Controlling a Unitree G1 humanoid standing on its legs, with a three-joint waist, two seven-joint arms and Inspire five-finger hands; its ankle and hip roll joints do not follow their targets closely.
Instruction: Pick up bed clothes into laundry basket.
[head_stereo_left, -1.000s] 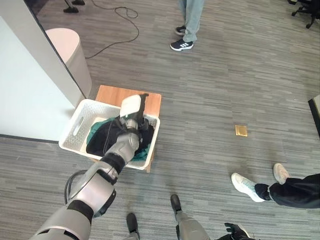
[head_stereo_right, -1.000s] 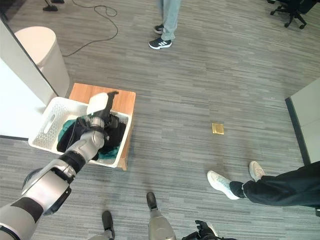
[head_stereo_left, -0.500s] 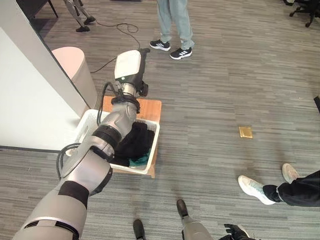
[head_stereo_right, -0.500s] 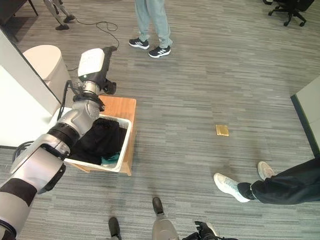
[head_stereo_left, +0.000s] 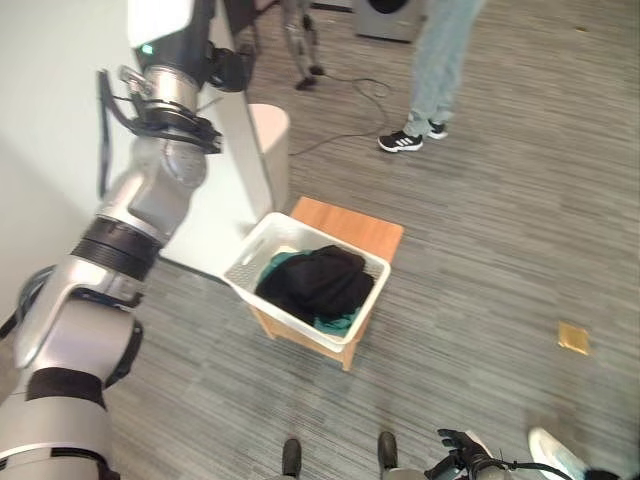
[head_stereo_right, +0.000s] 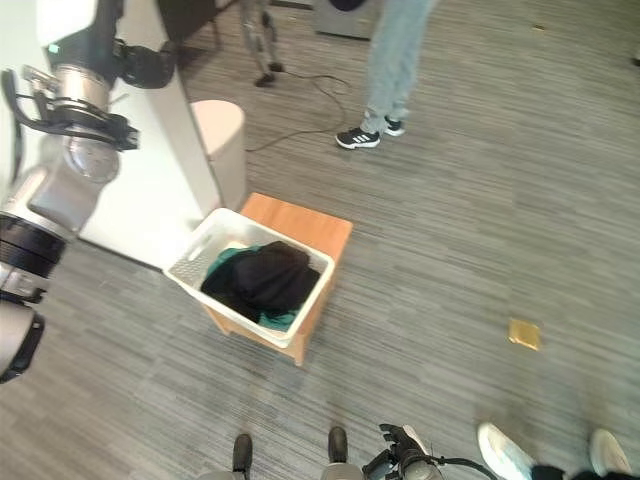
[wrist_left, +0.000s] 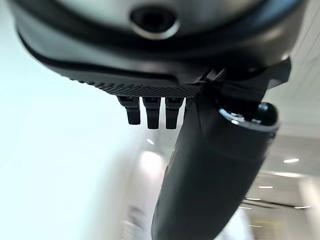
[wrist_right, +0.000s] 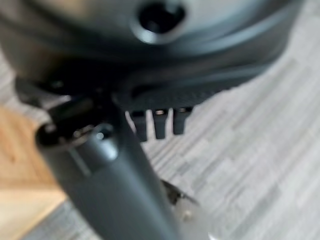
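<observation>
A white laundry basket (head_stereo_left: 250, 262) stands on a low wooden stool (head_stereo_left: 362, 229). A black garment (head_stereo_left: 320, 280) lies heaped in it over green cloth (head_stereo_left: 340, 322). My left hand (head_stereo_left: 205, 45) is raised high above and to the left of the basket, beside the white partition. The left wrist view shows its fingers (wrist_left: 150, 110) straight and its thumb (wrist_left: 210, 180) holding nothing. My right hand (head_stereo_left: 462, 463) hangs low at the bottom edge, over the floor. It is open and empty, with straight fingers (wrist_right: 159, 122) in the right wrist view.
A white partition wall (head_stereo_left: 215, 200) runs along the left, with a pale round bin (head_stereo_left: 272, 135) behind it. A person in jeans and dark shoes (head_stereo_left: 403, 141) stands beyond the stool. A brass floor plate (head_stereo_left: 573, 338) sits at the right, and a white shoe (head_stereo_left: 555, 450) is near the bottom right.
My left arm has risen from the basket to well above it, empty. The dark clothes stay in the basket. The camera has also shifted, so the basket now sits mid-picture.
</observation>
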